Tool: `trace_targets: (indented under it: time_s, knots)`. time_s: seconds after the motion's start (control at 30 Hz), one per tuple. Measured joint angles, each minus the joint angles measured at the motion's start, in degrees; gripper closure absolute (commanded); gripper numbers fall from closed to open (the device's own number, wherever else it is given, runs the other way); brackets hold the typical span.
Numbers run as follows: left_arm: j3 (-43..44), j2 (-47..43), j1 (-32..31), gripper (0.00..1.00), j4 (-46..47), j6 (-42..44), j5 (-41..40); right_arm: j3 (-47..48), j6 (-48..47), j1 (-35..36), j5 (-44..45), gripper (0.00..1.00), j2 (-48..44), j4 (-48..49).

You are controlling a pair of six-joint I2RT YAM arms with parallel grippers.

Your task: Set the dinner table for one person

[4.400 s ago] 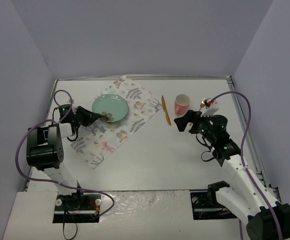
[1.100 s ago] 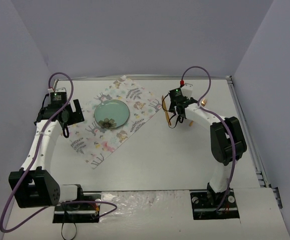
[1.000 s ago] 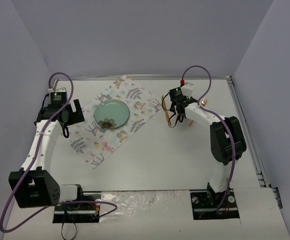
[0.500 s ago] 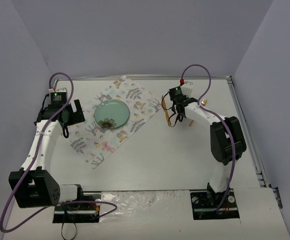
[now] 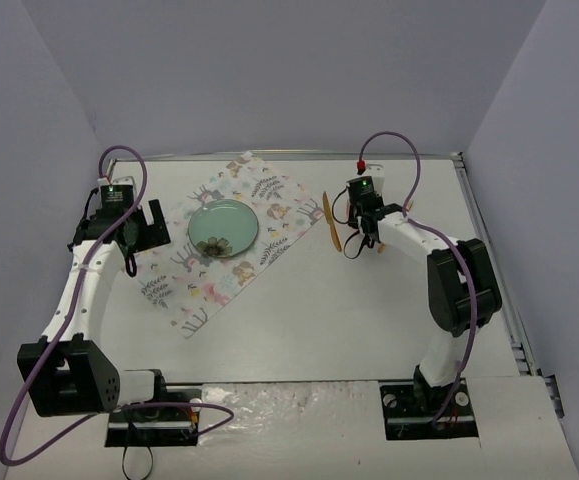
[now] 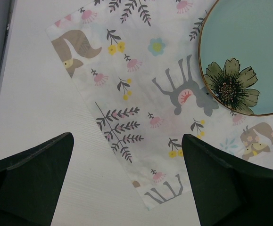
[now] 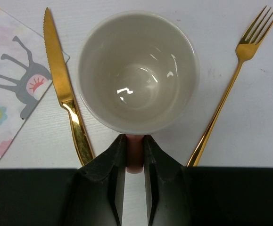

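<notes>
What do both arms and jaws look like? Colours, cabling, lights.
The left arm and right arm have white links and black joint housings. A purple cable loops along each. A green LED glows at each wrist. The jaws are matte black and angular.

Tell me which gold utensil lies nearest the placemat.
The knife, left of the cup in the right wrist view, its blade at the placemat corner; the fork lies on the cup's other side.
</notes>
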Motion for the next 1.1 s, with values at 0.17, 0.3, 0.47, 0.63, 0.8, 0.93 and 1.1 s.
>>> trace_targets:
  time_s: [0.17, 0.3, 0.47, 0.63, 0.8, 0.93, 1.1]
  knots:
    - [-0.1, 0.0, 0.0, 0.03, 0.0, 0.0, 0.1, -2.5, -5.0, -0.4, -2.9, 1.00, -2.0, 2.1]
    - [-0.1, 0.0, 0.0, 0.03, 0.0, 0.0, 0.1, -3.4, -8.5, -0.5, -4.8, 1.00, -3.3, 2.7]
    - [-0.1, 0.0, 0.0, 0.03, 0.0, 0.0, 0.1, -3.9, -12.1, -1.1, -7.8, 1.00, -4.6, 3.5]
    - [-0.2, -0.1, 0.0, 0.03, 0.0, 0.0, 0.1, -4.5, -14.3, -1.6, -9.7, 1.00, -5.7, 4.6]
    - [-0.2, -0.1, 0.0, 0.03, 0.0, 0.0, 0.2, -8.2, -15.4, -1.9, -11.4, 1.00, -7.4, 7.4]
    - [-0.2, -0.1, 0.0, 0.03, 0.0, 0.0, 0.3, -11.5, -15.7, -2.3, -12.6, 1.00, -8.4, 9.6]
    - [-0.2, -0.1, 0.0, 0.03, 0.1, 0.0, 0.3, -12.1, -16.3, -2.4, -14.4, 1.00, -8.8, 11.5]
